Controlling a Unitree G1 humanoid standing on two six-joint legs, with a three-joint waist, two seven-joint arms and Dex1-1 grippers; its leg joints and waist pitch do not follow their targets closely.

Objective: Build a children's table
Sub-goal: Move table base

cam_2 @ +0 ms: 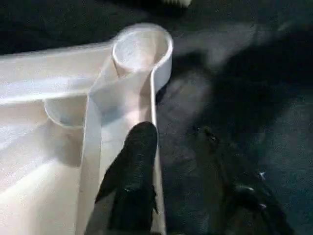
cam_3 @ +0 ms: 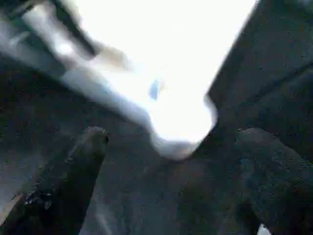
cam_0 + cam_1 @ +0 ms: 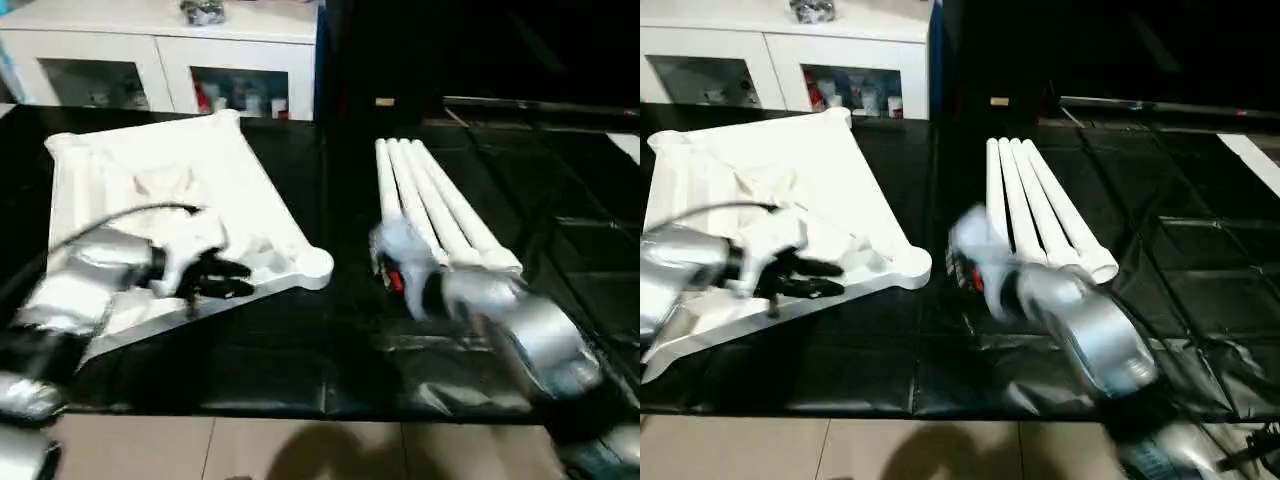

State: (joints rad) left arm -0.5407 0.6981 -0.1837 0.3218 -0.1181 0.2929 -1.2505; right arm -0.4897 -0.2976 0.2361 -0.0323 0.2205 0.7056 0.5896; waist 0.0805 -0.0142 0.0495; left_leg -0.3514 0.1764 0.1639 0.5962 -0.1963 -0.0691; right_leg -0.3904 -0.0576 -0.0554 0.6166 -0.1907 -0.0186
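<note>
The white tabletop [image 3: 200,190] lies ribbed side up on the left of the black mat, one round corner socket [image 3: 315,265] pointing at the middle. My left gripper [image 3: 245,279] is at the tabletop's near edge, just short of that socket [image 1: 142,46]. It is open: one finger [image 1: 134,181] rests on the rim wall, the other stands out over the mat. Several white legs [image 3: 430,200] lie side by side on the right, flared ends toward me. My right gripper [image 2: 173,137] hovers open at those ends, blurred, with nothing between its fingers.
A white cabinet [image 3: 160,60] with glass doors stands behind the tabletop. The black mat [image 3: 330,340] covers the work area, with tan floor [image 3: 250,450] along its front edge. A black cable [image 3: 130,215] arcs over my left forearm.
</note>
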